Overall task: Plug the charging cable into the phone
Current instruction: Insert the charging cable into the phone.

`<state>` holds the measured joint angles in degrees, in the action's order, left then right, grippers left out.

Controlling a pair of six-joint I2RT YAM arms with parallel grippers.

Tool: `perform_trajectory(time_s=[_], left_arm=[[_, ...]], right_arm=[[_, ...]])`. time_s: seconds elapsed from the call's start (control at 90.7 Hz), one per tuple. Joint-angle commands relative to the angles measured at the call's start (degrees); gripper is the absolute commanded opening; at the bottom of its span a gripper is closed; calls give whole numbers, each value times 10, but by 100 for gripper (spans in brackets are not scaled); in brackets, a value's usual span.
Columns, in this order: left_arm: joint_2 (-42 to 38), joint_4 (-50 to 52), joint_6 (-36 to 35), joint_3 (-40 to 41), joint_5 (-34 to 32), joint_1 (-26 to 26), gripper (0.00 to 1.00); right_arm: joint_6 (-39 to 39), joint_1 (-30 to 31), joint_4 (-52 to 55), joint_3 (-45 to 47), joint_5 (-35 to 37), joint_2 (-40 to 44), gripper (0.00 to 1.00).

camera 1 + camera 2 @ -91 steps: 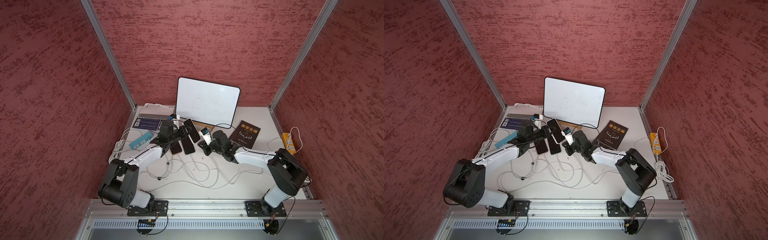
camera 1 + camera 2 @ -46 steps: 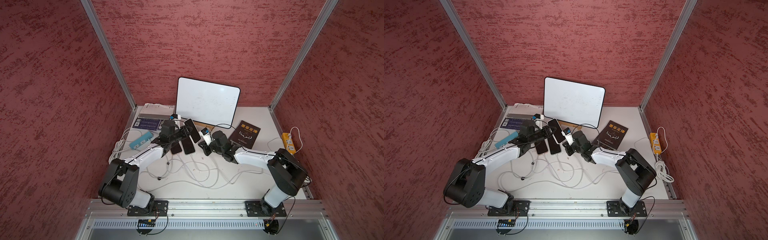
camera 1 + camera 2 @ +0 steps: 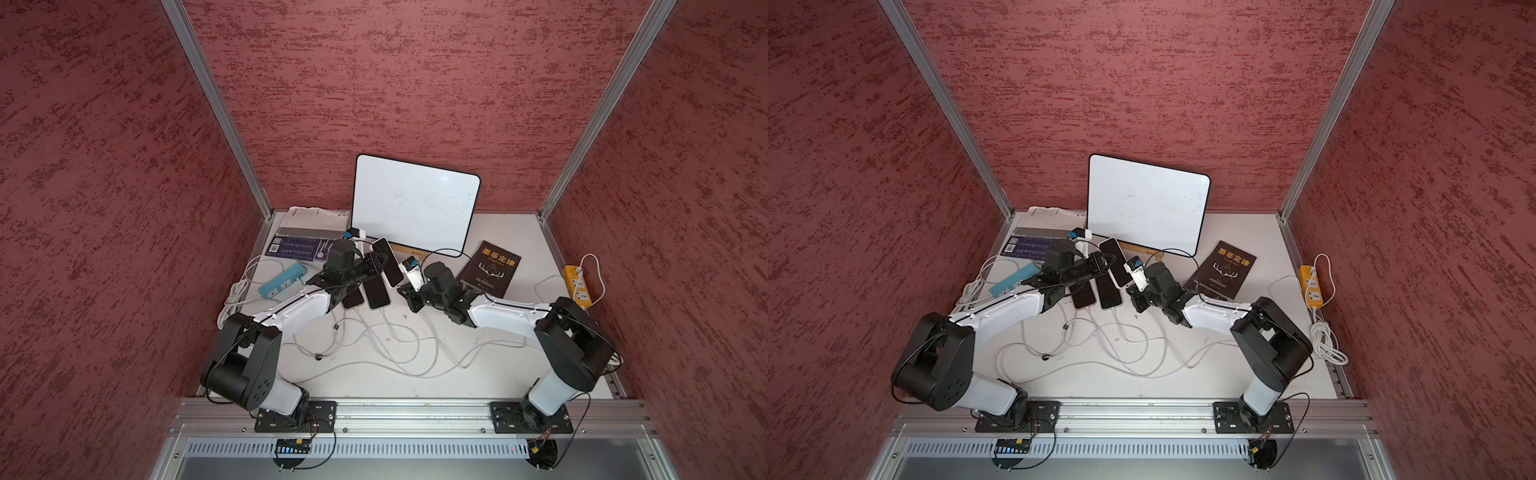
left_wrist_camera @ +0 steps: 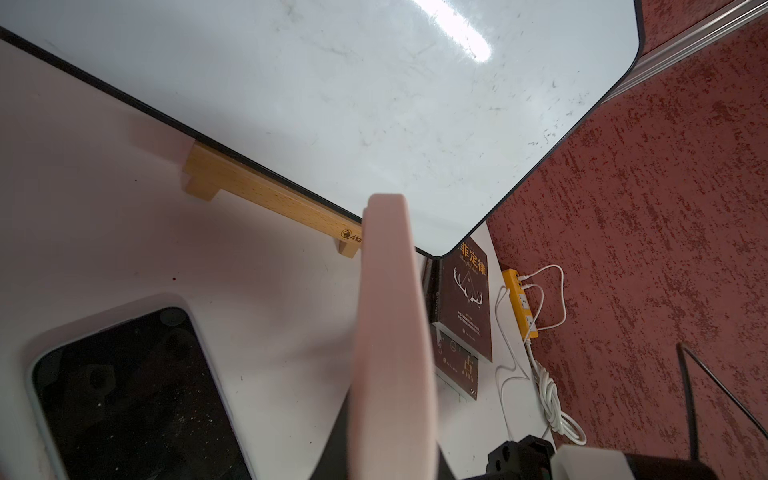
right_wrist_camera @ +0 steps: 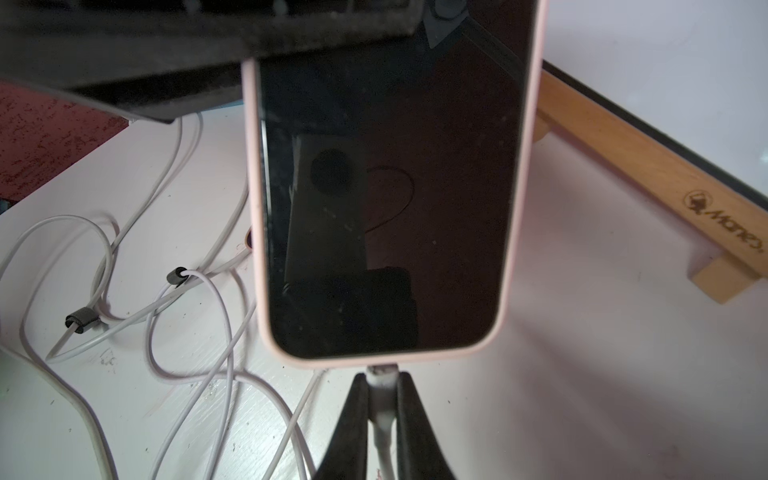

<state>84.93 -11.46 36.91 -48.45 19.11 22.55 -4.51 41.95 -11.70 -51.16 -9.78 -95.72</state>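
Observation:
My left gripper [image 3: 376, 266] is shut on a phone [image 3: 388, 262] in a pink case and holds it above the table. The left wrist view shows that phone [image 4: 390, 332] edge-on. My right gripper [image 5: 383, 386] is shut on the white plug of the charging cable [image 5: 384, 378]. The plug's metal tip meets the middle of the bottom edge of the phone [image 5: 386, 208], and a short bit of metal shows there. Both top views show the right gripper [image 3: 1136, 301] just below the lower end of the phone [image 3: 1117, 262].
Two dark phones [image 3: 376, 295] lie on the table under the left gripper, with several white cables [image 3: 386, 340] tangled in front. A whiteboard [image 3: 415, 203] on a wooden stand [image 4: 270, 199] leans at the back. A dark book [image 3: 492, 268] and a yellow power strip [image 3: 577, 282] lie right, a blue power strip [image 3: 282, 280] left.
The left gripper with the phone has edged slightly toward the right gripper. The right gripper has hardly moved.

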Motion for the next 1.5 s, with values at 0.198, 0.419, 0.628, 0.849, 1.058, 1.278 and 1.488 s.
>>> perform_trajectory(time_s=[0.198,0.419,0.628,0.849,1.058,1.278,1.488], left_arm=[[-6,20,-19,-7,18,16,0],[-11,21,-20,-6,21,21,0],[-1,24,-21,-9,18,25,0],[13,30,-25,-17,21,32,0],[33,44,-32,-30,29,38,0],[55,58,-38,-47,35,47,0],[61,64,-41,-53,40,50,0]], right_arm=[[-7,2,-49,1,52,26,0],[-13,2,-41,-6,65,17,0],[-20,0,-68,9,34,29,0],[-18,-1,-94,26,31,42,0],[-33,-5,-135,48,31,58,0],[-40,-11,-145,49,24,59,0],[-50,-17,-153,44,23,63,0]])
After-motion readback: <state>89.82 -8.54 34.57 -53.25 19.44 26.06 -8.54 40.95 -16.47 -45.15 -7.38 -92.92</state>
